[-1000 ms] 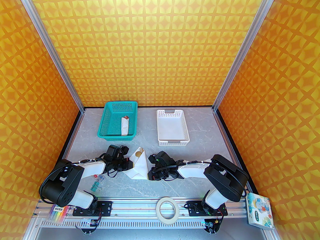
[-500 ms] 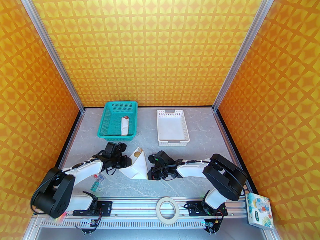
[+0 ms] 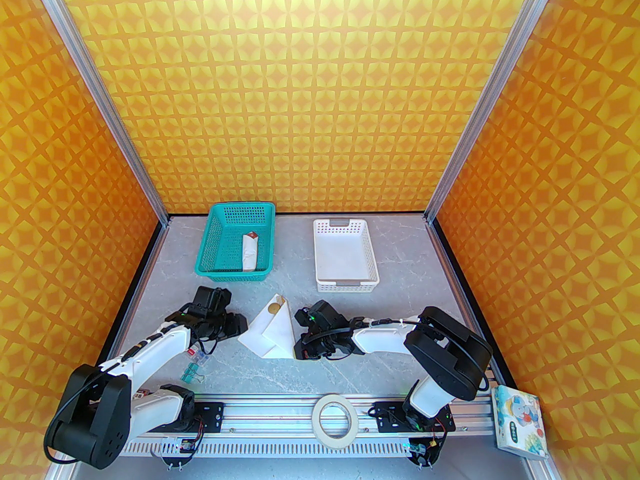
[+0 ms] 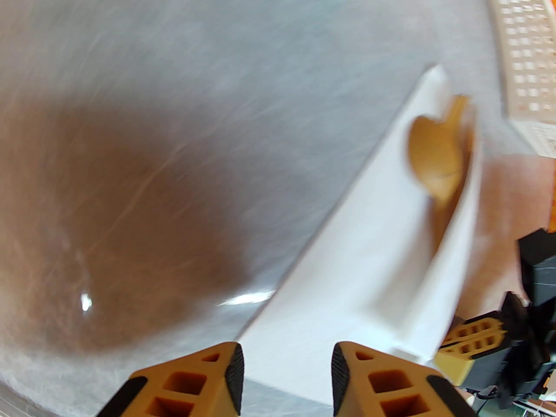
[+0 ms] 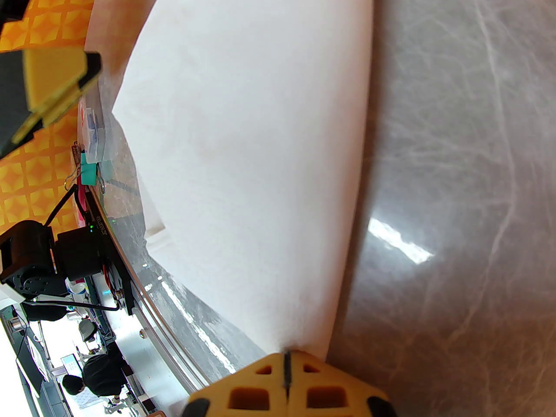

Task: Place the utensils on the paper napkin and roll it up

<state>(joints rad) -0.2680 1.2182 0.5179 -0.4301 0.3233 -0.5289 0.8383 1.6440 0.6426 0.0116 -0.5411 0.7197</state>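
Observation:
The paper napkin [image 3: 272,332] lies folded into a loose cone on the table between both arms. The spoon's round tan bowl [image 3: 273,308] pokes out at its far tip, with a second tan tip beside it; the rest of the utensils is hidden under the fold. My left gripper [image 3: 240,325] stands open just left of the napkin's left corner. In the left wrist view its fingers [image 4: 234,363] are spread in front of the napkin [image 4: 360,254] and spoon [image 4: 436,163]. My right gripper [image 3: 298,352] is shut on the napkin's near right edge [image 5: 260,146].
At the back left, a teal basket [image 3: 220,268] holds an older white roll with a red-brown tip [image 3: 250,253]. A white basket [image 3: 320,255] stands at the back right. Binder clips [image 3: 192,370] lie near the left arm. On the front rail are a tape roll [image 3: 335,415] and a tissue pack [image 3: 517,428].
My left arm has drawn back to the left, off the napkin, and the napkin's left flap has spread out. The right gripper has stayed at the napkin's right edge.

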